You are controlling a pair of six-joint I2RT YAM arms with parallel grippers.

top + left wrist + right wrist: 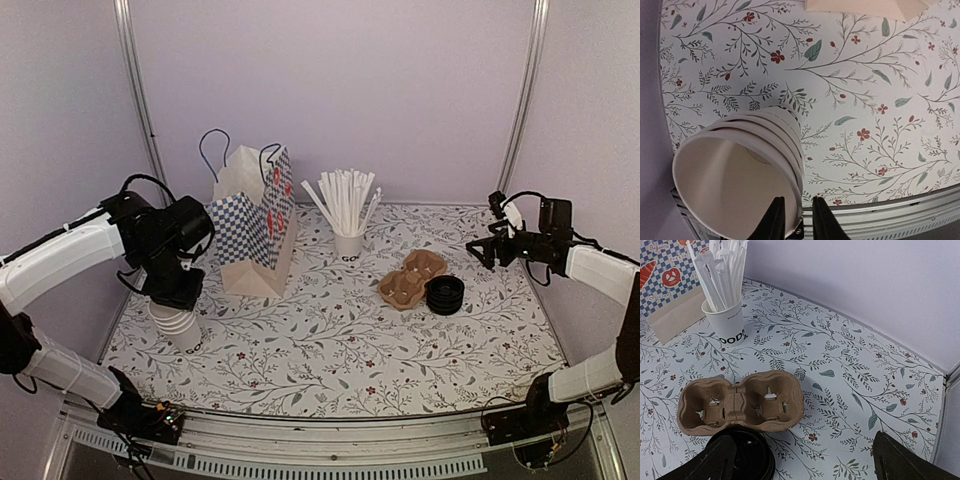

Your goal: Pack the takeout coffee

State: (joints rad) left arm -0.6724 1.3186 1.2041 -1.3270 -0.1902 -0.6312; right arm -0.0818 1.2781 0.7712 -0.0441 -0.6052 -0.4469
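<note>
No cup with a black lid shows in any view. A stack of open white paper cups (pixel 182 328) stands at the left of the table, and it fills the lower left of the left wrist view (pixel 735 185). My left gripper (pixel 175 290) sits right on top of the stack. Its jaws (pixel 799 216) are nearly together, one finger inside and one outside the top cup's rim. A stack of black lids (pixel 444 294) lies at centre right, low in the right wrist view (pixel 742 460). My right gripper (pixel 482 250) hangs wide open and empty above the table (pixel 802 455), to the right of the lids.
A brown two-cup pulp carrier (pixel 411 278) (pixel 740 402) lies beside the lids. A white cup full of straws (pixel 348 243) (pixel 730 325) stands behind it. A checked paper bag (pixel 255 225) stands open at the back left. The table's near rail (pixel 900 215) is close by the cups.
</note>
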